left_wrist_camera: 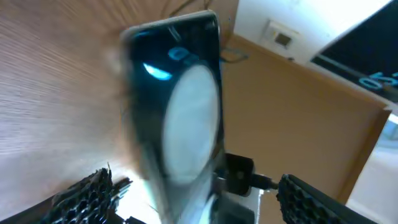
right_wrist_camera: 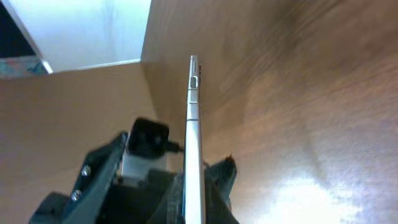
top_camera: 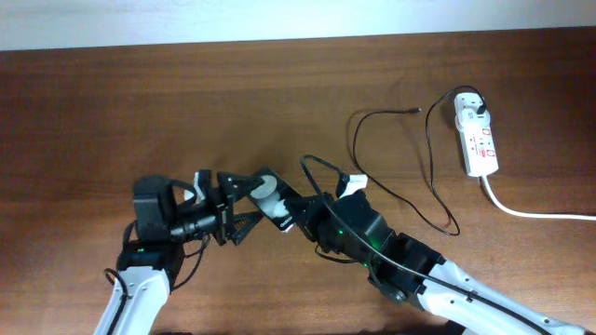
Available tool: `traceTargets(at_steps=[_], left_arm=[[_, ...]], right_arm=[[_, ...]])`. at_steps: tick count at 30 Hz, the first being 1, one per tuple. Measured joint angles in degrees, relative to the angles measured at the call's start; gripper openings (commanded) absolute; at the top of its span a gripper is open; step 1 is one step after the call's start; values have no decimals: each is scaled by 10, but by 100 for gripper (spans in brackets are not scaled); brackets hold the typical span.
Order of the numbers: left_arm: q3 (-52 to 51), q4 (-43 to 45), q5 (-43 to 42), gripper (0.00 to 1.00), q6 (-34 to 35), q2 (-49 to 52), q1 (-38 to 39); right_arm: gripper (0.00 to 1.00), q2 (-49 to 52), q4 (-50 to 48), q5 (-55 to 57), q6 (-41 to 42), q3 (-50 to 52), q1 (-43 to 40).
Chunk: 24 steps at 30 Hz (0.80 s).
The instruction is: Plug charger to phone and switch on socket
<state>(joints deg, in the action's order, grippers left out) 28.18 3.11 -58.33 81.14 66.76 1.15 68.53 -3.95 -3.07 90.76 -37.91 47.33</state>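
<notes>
**Phone clamped in the right pincer, facing the spread left fingers**

The phone (top_camera: 269, 194) is left of the table's centre. The right gripper (top_camera: 285, 212) is closed on one end of it. The left gripper (top_camera: 251, 201) faces it from the left with its jaws wide apart. The phone's free end lies between or just ahead of the left fingertips, and contact cannot be confirmed.

Only the overhead view shows the rest of the task items. The charger (top_camera: 430, 177) loops as a thin black cable over the right half of the table (top_camera: 140, 102), well apart from the phone. Its connector tip (top_camera: 415, 112) lies loose on the wood. Its white plug (top_camera: 475, 110) sits in the socket (top_camera: 481, 144), a white strip with red marks. A thick white cord (top_camera: 535, 212) trails from the socket to the right edge.

The left wrist view shows the phone (left_wrist_camera: 177, 106) face-on and blurred. It is glossy black with rounded corners, a pale oval shape on its face and a blue reflection. The ridged left fingers (left_wrist_camera: 87, 196) stand to either side of it.

The right wrist view shows the phone (right_wrist_camera: 194, 137) edge-on as a thin silvery band with small side buttons. It rises from between the dark fingers (right_wrist_camera: 221, 177). The table is brown wood with a visible grain.
</notes>
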Motion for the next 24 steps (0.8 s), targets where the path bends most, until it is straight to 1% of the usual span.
traceTargets(at_steps=[1, 2, 4, 6, 8, 12, 14, 15, 17, 18, 20, 21, 23, 24], left_arm=[[-1, 21, 0, 84, 16, 1, 7], [-1, 39, 0, 75, 31, 2, 16], [-1, 41, 0, 66, 48, 2, 23], [-1, 40, 0, 56, 57, 2, 23], [-1, 40, 1, 40, 77, 2, 23], [-2, 38, 3, 29, 129, 3, 23], [-2, 62, 2, 17, 144, 3, 23], [-3, 73, 3, 13, 152, 3, 23], [-4, 89, 2, 0, 160, 4, 23], [-5, 91, 2, 0, 160, 4, 23], [-5, 94, 2, 0, 160, 4, 23], [-5, 92, 2, 0, 160, 4, 23], [-5, 92, 9, 0, 162, 4, 25], [-5, 92, 15, 0, 166, 4, 26]], right_arm=[[4, 0, 0, -15, 12, 0, 0], [4, 0, 0, -31, 25, 0, 0], [4, 0, 0, -56, 36, 0, 0], [4, 0, -4, -64, 54, 0, 0], [4, 0, -7, -65, 86, 0, -1], [4, 0, -13, -65, 134, 0, -2], [4, -1, -19, -61, 154, -1, -3], [4, -1, -22, -59, 162, -3, -4], [4, -3, -25, -54, 177, -6, -5], [4, -3, -28, -53, 188, -6, -6], [20, -3, -29, -52, 200, -7, -6], [21, -4, -27, -56, 195, -7, -6], [32, -4, -16, -61, 190, -7, -5], [35, -4, -1, -61, 189, -9, -5]])
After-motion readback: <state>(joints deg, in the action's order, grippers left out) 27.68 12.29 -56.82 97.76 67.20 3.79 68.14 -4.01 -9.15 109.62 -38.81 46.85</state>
